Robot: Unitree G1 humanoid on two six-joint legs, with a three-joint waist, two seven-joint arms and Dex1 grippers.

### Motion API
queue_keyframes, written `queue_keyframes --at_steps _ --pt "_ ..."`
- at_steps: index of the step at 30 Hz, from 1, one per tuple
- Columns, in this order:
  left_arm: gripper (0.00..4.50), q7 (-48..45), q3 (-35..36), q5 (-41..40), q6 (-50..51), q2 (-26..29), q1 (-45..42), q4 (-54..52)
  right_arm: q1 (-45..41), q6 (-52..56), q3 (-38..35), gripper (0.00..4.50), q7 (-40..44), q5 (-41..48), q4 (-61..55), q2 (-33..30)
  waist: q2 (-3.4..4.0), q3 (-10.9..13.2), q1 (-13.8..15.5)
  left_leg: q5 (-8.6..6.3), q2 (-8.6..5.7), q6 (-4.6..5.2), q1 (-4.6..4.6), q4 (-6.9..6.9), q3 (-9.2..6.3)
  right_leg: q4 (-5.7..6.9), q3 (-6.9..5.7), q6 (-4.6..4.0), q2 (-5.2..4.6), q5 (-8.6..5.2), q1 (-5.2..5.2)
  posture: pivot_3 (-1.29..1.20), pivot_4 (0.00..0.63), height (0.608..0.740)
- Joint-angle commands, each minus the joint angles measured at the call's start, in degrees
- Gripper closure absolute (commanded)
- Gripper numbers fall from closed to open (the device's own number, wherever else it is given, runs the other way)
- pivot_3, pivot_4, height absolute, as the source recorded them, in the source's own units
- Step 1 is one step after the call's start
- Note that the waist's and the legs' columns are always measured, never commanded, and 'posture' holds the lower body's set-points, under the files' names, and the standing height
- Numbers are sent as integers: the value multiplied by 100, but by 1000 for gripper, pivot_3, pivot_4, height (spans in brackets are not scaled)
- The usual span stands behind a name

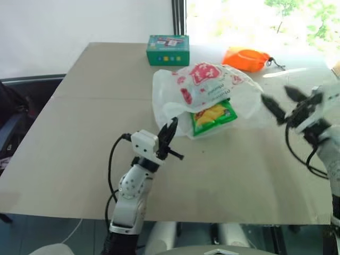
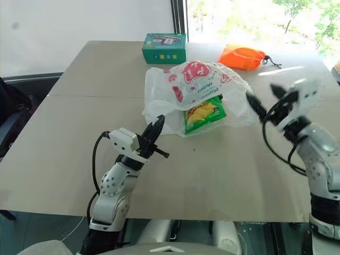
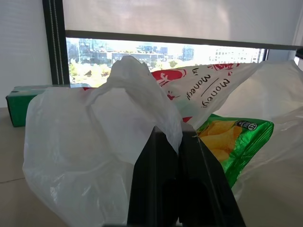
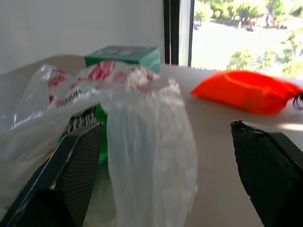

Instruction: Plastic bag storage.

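The plastic bag (image 1: 212,85), translucent white with red print, lies crumpled on the middle of the table (image 1: 79,133). A green chips packet (image 1: 215,118) sticks out of its near side. My left gripper (image 1: 169,133) is shut on a fold of the bag's near left edge; in the left wrist view the plastic (image 3: 118,123) bunches up right at the closed fingers (image 3: 156,189). My right gripper (image 2: 261,91) hovers open just off the bag's right side, fingers spread wide. In the right wrist view a twisted part of the bag (image 4: 151,142) stands ahead of its fingers (image 4: 71,175), untouched.
A green box (image 1: 168,49) stands at the table's far edge behind the bag. An orange fabric pouch (image 1: 245,58) lies at the far right by the window. The near and left parts of the tabletop are bare.
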Motion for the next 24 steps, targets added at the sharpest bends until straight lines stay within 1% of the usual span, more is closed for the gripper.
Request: queue_keyframes --at_steps 1,4,6,7,11,12,13,14,16,18,19,20,22,24 --pt "4500 -25 -4 -16 -144 8 21 -126 18 180 31 179 -38 -2 -292 6 0 0 -26 0 0 0 0 1 3 1 3 0 0 0 0 0 150 740" --pt "4500 -22 -10 -9 -142 2 30 -133 -2 345 67 179 -305 -203 -98 52 0 0 -37 -6 -1 10 5 6 2 7 3 1 -1 1 3 0 150 740" --pt "4500 -26 -3 -11 -145 6 27 -120 -43 395 2 690 -485 -321 101 109 0 0 -39 -12 -2 22 8 8 -3 11 -1 1 1 1 6 0 150 740" --pt "4500 -31 8 -16 -150 12 26 -110 -58 408 -18 838 -527 -379 160 108 0 0 -44 -12 -2 22 8 8 -5 12 -2 1 1 1 6 0 150 740" --pt "4500 -36 34 -18 -163 25 0 -73 -156 490 -158 2793 -502 -244 205 198 0 0 -60 -6 -3 12 8 9 -3 12 -1 1 2 1 6 0 150 740" --pt "4500 -34 39 -16 -164 27 -14 -62 -171 543 -165 3435 -471 -209 210 196 0 0 -68 -6 -2 11 8 9 -3 11 0 1 2 1 6 0 150 740" --pt "4500 -34 50 -15 -169 33 -30 -48 -167 587 -166 3758 -426 -180 196 194 0 0 -76 -6 -2 11 7 9 -1 10 1 1 2 1 5 0 150 740" --pt "4500 -24 79 -23 -164 37 -63 -28 -179 669 -210 4388 -390 -67 170 221 0 0 -81 -7 -2 13 7 9 -1 9 1 1 2 1 6 0 150 740" --pt "4500 29 169 -87 -114 15 -140 -4 -247 838 -334 4388 -382 218 114 293 0 0 -85 -8 -2 15 7 9 -2 10 0 1 2 1 6 0 150 740" --pt "4500 95 383 -241 37 21 -446 67 -610 954 -590 4388 -512 630 135 401 0 2 -88 -10 -1 18 7 9 -2 12 0 1 3 1 5 0 150 740" --pt "4500 161 516 -192 115 92 -766 181 -924 979 -778 4388 -653 862 217 470 1 2 -96 -12 -2 21 7 9 -2 13 0 1 3 1 5 0 150 740" --pt "4500 288 683 -175 247 139 -1159 353 -1277 954 -947 4388 -819 1019 354 536 1 4 -108 -12 -2 21 6 11 -2 17 0 1 3 2 3 0 150 740" --pt "4500 844 1266 -331 540 187 -2398 1047 -2217 793 -1250 4388 -1193 1210 819 638 0 17 -104 -12 -3 24 7 25 -6 27 -3 -1 12 13 4 0 150 740" --pt "4500 988 1730 -721 723 299 -3498 1660 -2950 631 -1369 4388 -1285 1257 1187 669 -13 35 -98 -1 -7 33 -9 50 -23 37 -21 -3 22 33 1 0 150 740"
